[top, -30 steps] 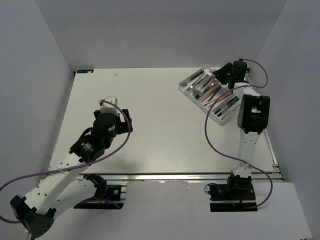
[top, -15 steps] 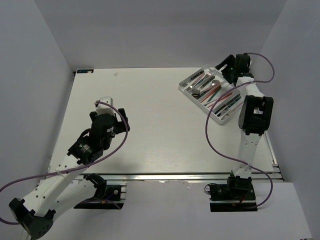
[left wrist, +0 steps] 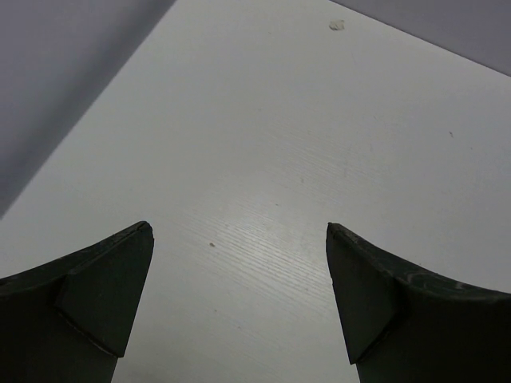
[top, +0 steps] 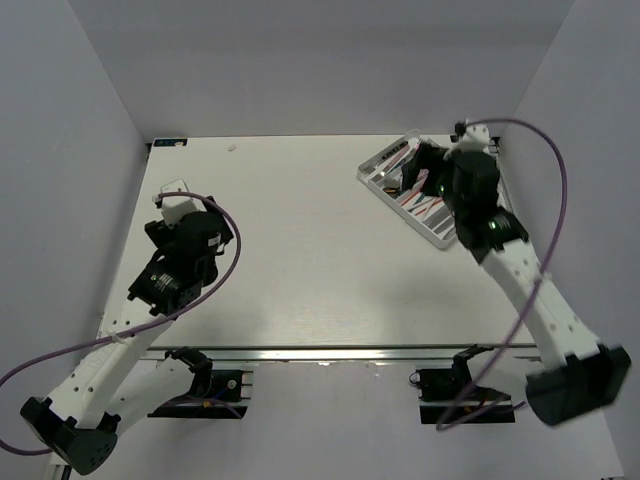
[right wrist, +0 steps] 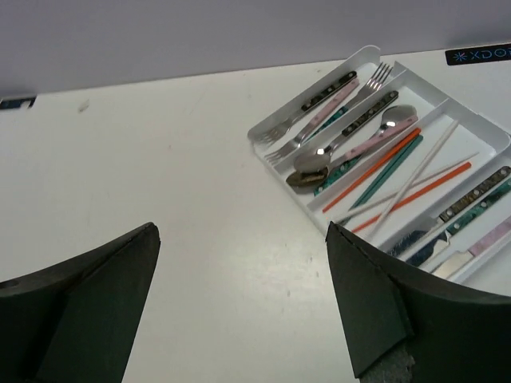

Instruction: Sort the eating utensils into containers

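Observation:
The white tray (right wrist: 306, 198) lies at the upper right of the right wrist view, and its compartments hold the utensils: forks (right wrist: 319, 100), spoons (right wrist: 351, 140), orange, teal and pale sticks (right wrist: 375, 167), and knives (right wrist: 471, 199). My right gripper (right wrist: 239, 231) is open and empty over bare table, just left of the tray's near edge. In the top view the right arm (top: 470, 190) covers part of the tray (top: 375, 175). My left gripper (left wrist: 238, 227) is open and empty above bare table on the far left side. No utensil shows outside the tray.
A small pale speck (left wrist: 337, 25) lies on the table near the back edge. Grey walls close in the left, back and right sides. The left arm (top: 185, 250) leans over the left part of the table.
The right gripper has opened wide and pulled back from the tray's far end to its left side, its arm swinging down and right. The left gripper has drawn back to the left.

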Controlling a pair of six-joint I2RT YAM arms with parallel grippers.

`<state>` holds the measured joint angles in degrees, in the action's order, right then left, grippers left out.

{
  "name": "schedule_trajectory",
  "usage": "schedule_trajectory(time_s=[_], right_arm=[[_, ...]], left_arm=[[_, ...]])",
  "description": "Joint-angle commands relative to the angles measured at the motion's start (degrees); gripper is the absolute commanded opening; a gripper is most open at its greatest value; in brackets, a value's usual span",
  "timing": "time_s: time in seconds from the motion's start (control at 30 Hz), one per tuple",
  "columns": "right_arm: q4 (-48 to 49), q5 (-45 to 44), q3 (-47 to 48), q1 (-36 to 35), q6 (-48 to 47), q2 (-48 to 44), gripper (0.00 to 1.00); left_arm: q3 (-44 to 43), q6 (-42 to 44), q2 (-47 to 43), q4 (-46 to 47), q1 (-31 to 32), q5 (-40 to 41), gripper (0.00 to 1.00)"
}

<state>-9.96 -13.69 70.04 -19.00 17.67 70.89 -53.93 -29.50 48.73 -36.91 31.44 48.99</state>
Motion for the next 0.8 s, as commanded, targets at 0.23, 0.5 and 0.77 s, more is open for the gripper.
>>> schedule_trajectory(time_s=[0.23, 0.5, 0.77], right_arm=[[-18.9, 1.8, -13.4, -1.9, -6.2, -26.5, 0.89], [-23.7, -2.5, -17.7, -3.1, -5.1, -38.2, 0.89], [-20.2, 0.3, -22.4, -3.1, -6.8, -41.1, 0.89]], left_arm=[[-2.9, 0.9, -3.0, -5.2, -0.4, 13.0, 0.98], [2.6, -2.1, -9.4, -6.3, -0.4, 10.2, 0.98], [5.6, -2.5, -11.1, -4.4, -0.4, 7.2, 0.98]])
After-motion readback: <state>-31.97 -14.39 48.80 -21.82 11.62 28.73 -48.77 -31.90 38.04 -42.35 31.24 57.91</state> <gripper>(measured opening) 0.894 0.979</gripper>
